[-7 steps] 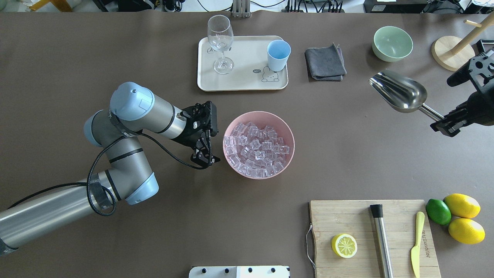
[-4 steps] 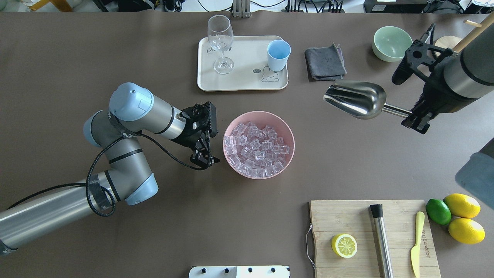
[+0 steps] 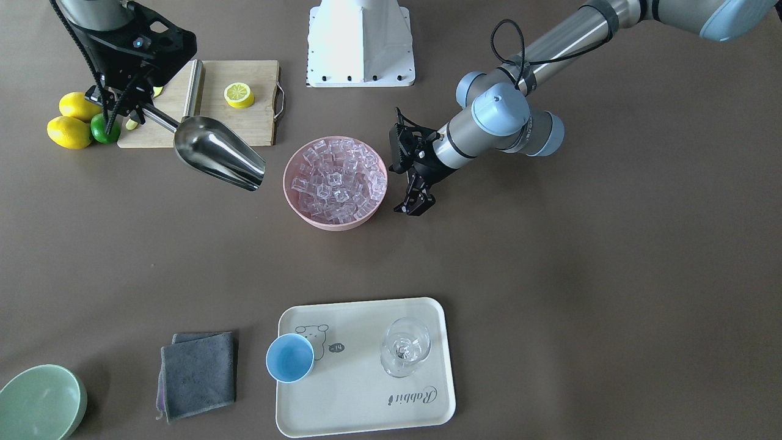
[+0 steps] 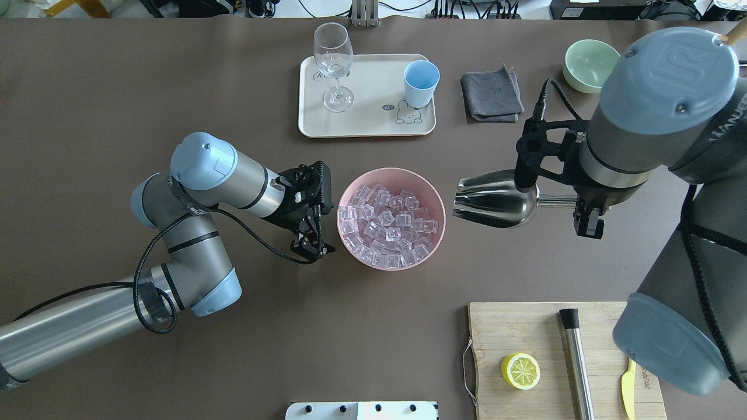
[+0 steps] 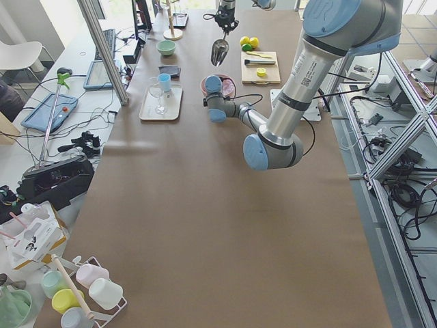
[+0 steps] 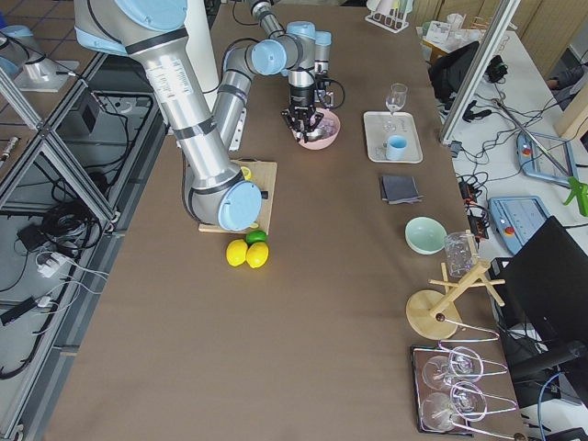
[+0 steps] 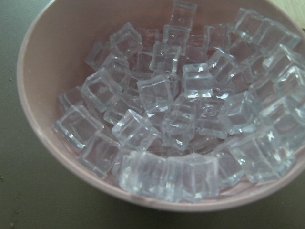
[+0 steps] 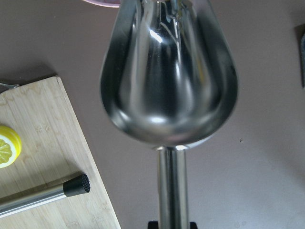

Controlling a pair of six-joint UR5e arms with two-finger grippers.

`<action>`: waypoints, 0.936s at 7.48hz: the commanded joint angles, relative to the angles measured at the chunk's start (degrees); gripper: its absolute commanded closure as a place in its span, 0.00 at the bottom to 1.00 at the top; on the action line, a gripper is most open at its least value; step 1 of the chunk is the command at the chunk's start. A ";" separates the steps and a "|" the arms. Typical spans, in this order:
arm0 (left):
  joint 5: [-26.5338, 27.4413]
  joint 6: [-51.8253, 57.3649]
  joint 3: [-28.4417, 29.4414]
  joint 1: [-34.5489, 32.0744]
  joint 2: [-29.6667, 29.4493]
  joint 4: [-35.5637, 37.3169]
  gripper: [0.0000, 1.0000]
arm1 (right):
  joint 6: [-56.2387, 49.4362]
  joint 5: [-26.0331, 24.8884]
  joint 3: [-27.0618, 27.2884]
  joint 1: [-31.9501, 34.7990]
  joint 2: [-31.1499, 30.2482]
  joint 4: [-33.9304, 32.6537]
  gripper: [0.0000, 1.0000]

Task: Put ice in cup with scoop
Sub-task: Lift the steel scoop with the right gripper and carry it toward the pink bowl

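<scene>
The right gripper (image 4: 585,213) is clamping the short handle of the scoop (image 4: 496,201), holding it level above the table. The trough is showing empty in the right wrist view, and its open mouth is pointing at the pink bowl (image 4: 432,189), near the rim but not over it. The ice (image 4: 388,227) is lying heaped in that bowl at the middle of the table. The left gripper (image 4: 315,245) is hovering just beside the bowl's opposite side, its jaws parted and holding nothing. The cup (image 4: 421,81) is standing upright on the cream tray (image 4: 367,119) by the middle of the table's far edge, apart from the wine glass (image 4: 334,64) sharing that tray.
</scene>
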 commanded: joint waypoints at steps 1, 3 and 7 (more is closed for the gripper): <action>0.04 0.07 0.04 0.13 0.15 0.05 0.02 | -1.52 -3.02 -5.16 -3.58 10.89 -11.65 1.00; 0.04 0.07 0.04 0.13 0.15 0.05 0.02 | -3.01 -4.94 -12.62 -3.67 18.03 -16.09 1.00; 0.04 0.24 0.13 0.13 -0.12 -0.04 0.02 | -4.51 -10.74 -23.28 -7.45 25.26 -19.26 1.00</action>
